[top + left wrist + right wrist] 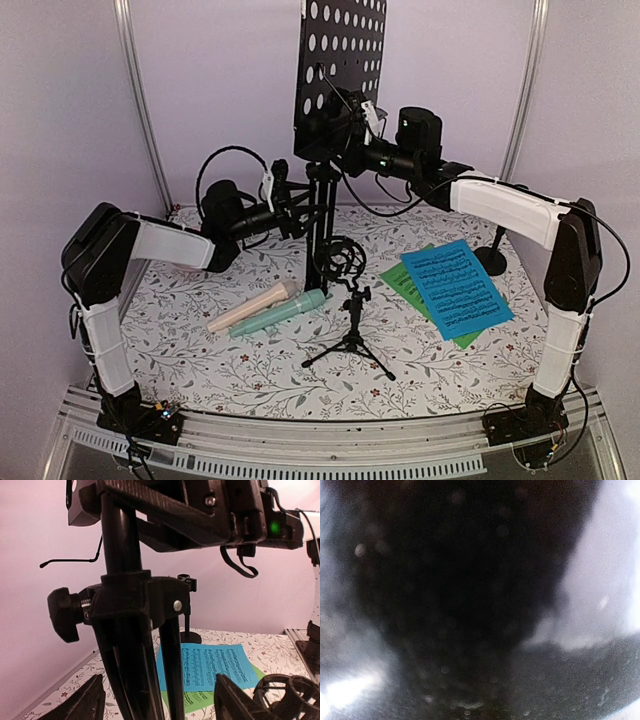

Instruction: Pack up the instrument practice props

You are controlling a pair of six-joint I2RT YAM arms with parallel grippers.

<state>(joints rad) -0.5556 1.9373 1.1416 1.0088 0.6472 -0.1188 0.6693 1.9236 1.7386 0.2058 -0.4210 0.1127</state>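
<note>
Well in front of the back wall, over the middle of the floral table cloth (200, 350), the right gripper holds up the black perforated music rack (335, 95) on its post (322, 225); everything else is placed from that post.

The left gripper (292, 205) reaches the post from the left at mid height. The left wrist view shows its fingers (82, 702) spread apart, released, with the folded tripod legs (140, 680) between them, below a clamp collar with a black knob (64, 614). Whether either finger touches the legs I cannot tell.

The right gripper (350, 125) is up at the rack's lower edge, just right of the post's top. Its own camera gives only a dark blur, so I cannot tell whether those jaws are clenched or released.

Just in front of the post a small black microphone tripod (350, 335) stands upright, with a black ring-shaped mount (340, 262) above its head, close to the post's foot; whether the two are joined is unclear.

Front-left of the post, the beige microphone (252, 306) and the mint microphone (280, 313) lie side by side, the beige one farther out.

Right of the post the blue music sheet (456, 286) lies flat over part of the green music sheet (405, 280). Farther right, near the wall, a black round-based stand (492, 258) is upright.
</note>
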